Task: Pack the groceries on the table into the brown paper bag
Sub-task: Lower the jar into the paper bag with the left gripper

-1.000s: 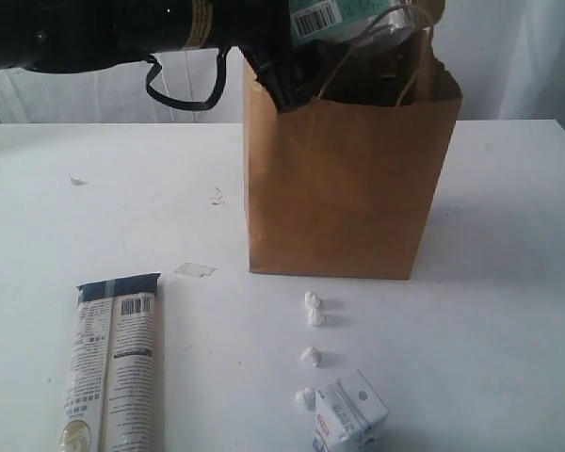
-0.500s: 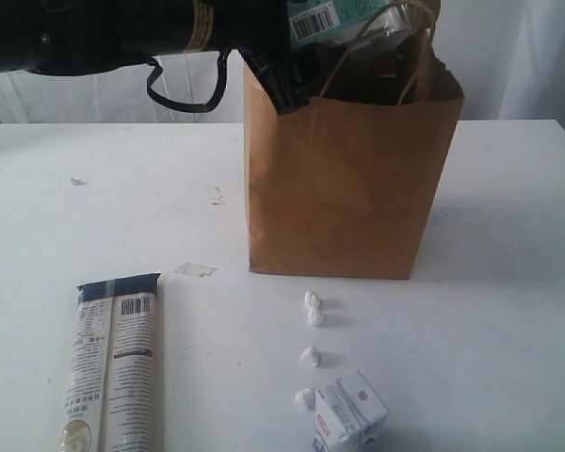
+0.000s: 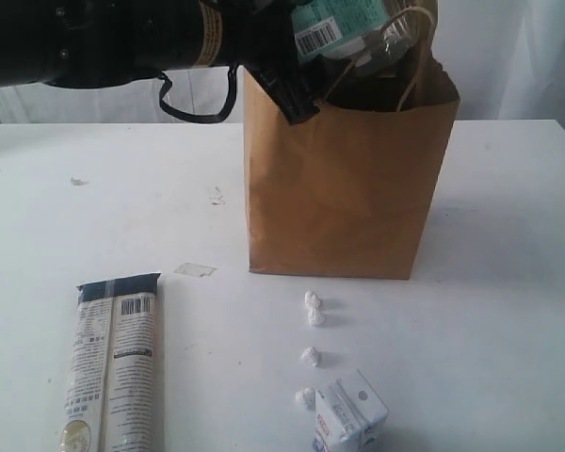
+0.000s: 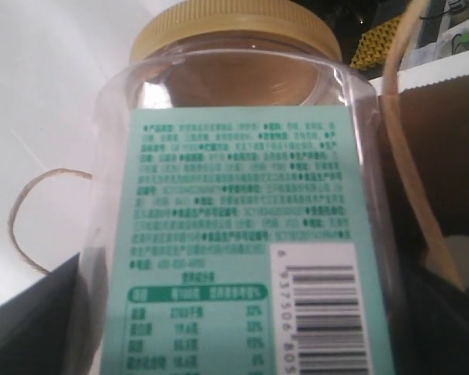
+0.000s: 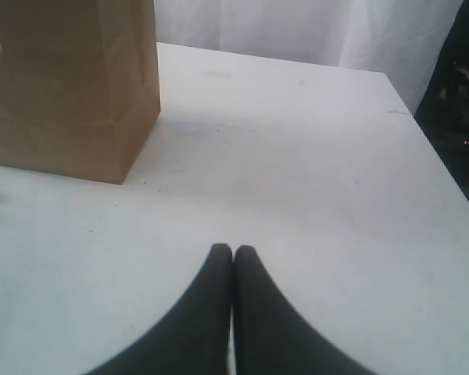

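Note:
The brown paper bag [image 3: 344, 188] stands upright at the back middle of the table [image 3: 508, 311]. My left gripper [image 3: 328, 49] grips the yellow-lidded clear jar [image 3: 348, 24] and holds it tilted just above the bag's open mouth. In the left wrist view the jar [image 4: 242, 195] fills the frame, with the bag's inner wall [image 4: 445, 156] beside it. The long printed packet [image 3: 113, 363] lies flat at the front left. The small white carton [image 3: 350, 414] lies at the front middle. My right gripper [image 5: 233, 251] is shut and empty, low over bare table beside the bag [image 5: 70, 86].
Several tiny white paper balls [image 3: 314, 311] lie in a line between the bag and the carton. A scrap of clear tape [image 3: 195, 269] lies left of the bag. A white curtain hangs behind the table, whose far edge [image 5: 297, 66] shows in the right wrist view.
My left arm has shifted a little to the right, and the jar has tipped and dropped slightly toward the bag's mouth. The right gripper has not moved.

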You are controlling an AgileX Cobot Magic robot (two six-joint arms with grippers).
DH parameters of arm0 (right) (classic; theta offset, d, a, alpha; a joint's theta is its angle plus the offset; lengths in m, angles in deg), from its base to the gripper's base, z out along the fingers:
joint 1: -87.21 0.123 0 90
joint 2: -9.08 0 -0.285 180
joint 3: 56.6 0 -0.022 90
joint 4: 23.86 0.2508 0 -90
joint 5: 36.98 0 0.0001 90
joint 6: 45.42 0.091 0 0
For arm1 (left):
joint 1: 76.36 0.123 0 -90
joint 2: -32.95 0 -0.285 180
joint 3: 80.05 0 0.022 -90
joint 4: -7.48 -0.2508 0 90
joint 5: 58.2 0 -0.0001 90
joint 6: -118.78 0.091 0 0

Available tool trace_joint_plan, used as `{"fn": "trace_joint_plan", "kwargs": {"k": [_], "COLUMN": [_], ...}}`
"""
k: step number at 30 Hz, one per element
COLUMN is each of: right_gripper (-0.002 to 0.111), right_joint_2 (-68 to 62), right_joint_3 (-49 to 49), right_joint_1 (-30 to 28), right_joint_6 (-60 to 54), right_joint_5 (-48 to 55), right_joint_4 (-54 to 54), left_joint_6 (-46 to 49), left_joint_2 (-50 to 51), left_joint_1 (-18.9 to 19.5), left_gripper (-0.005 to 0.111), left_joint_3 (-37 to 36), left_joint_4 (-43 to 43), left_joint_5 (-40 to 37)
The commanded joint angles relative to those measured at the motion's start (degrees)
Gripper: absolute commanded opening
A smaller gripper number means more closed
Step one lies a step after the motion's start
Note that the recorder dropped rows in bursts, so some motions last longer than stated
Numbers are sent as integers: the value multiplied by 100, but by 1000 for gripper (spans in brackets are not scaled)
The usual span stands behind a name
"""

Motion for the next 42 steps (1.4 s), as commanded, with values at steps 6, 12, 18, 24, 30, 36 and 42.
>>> {"fn": "trace_joint_plan", "kwargs": {"k": [6,12,18,24,30,36,42], "right_gripper": [0,0,0,0,0,0,0], "right_joint_2": [13,13,13,13,13,13,13], "right_joint_3": [32,32,32,32,32,32,32], "right_joint_1": [19,19,19,19,19,19,19], "right_joint_6": [22,22,22,22,22,22,22], "right_joint_5": [-74,-74,-74,-74,-74,-74,-74], "right_joint_4": [-18,-18,-18,-18,-18,-18,-18], "left_joint_6": [-31,59,59,-37,-187,-187,-781], "left_joint_2": [-60,-60,-60,-60,-60,-60,-56], "left_joint_1": [0,0,0,0,0,0,0], "left_gripper": [0,22,62,72,71,71,72], "left_joint_3": [54,54,54,54,54,54,54], "left_joint_4": [-39,-123,-123,-123,-123,-123,87], "left_joint_5": [76,76,90,90,268,355,289]}}
